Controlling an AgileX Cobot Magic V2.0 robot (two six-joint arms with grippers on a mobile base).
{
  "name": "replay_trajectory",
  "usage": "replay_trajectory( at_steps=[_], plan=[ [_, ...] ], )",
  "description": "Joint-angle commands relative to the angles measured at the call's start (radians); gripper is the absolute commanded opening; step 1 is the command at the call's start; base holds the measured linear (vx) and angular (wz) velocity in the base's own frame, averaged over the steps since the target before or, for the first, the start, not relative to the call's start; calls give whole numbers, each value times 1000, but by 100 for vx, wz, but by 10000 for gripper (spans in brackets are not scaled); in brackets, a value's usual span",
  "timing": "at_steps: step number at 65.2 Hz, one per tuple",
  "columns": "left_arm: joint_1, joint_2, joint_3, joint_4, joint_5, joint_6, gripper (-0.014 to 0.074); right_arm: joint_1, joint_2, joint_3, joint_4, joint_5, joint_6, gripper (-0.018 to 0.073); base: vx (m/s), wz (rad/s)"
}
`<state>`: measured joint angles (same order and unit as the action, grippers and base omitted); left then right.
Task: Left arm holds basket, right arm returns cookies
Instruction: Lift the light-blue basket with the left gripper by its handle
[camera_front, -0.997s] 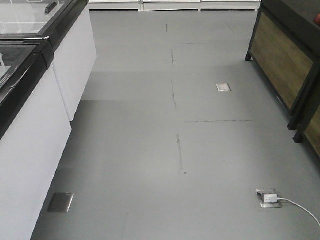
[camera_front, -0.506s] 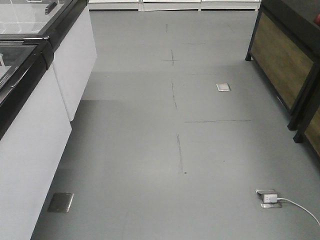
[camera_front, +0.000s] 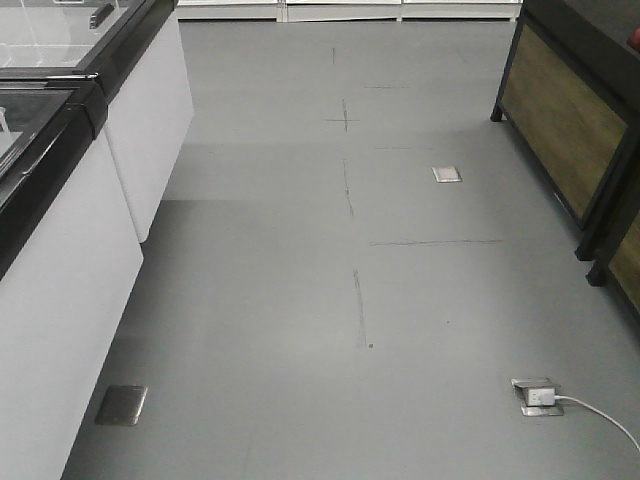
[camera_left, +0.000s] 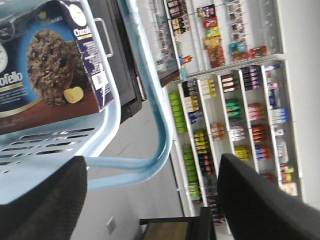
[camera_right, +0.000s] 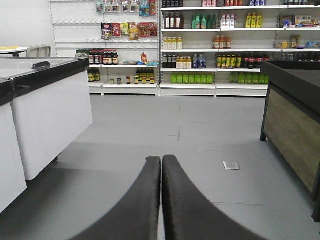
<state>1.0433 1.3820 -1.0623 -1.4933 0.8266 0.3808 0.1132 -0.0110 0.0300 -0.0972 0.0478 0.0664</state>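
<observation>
In the left wrist view the cookies (camera_left: 45, 65), a dark navy box with a chocolate-chip cookie picture and a barcode, lie inside the light blue basket (camera_left: 60, 145). Its arched handle (camera_left: 162, 120) loops between the two wide-apart black fingers of my left gripper (camera_left: 151, 162), which is open; the handle runs against the left finger (camera_left: 45, 200). My right gripper (camera_right: 161, 159) is shut with nothing between its fingers and points along the grey floor. Neither arm appears in the front view.
White chest freezers with black rims (camera_front: 70, 250) line the left of the aisle. A wood-panelled black stand (camera_front: 570, 120) is on the right. A floor socket with a plug and white cable (camera_front: 538, 396) lies front right. Stocked shelves (camera_right: 215, 50) close the far end.
</observation>
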Motion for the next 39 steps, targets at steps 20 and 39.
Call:
replay_trajectory(
  at_steps=[20, 39],
  plan=[
    [4, 122, -124, -246, 88, 170, 524, 0, -10, -2, -8, -72, 1, -8, 0, 0],
    [-3, 210, -231, -246, 116, 145, 524, 0, -10, -2, -8, -72, 1, -8, 0, 0]
  ],
)
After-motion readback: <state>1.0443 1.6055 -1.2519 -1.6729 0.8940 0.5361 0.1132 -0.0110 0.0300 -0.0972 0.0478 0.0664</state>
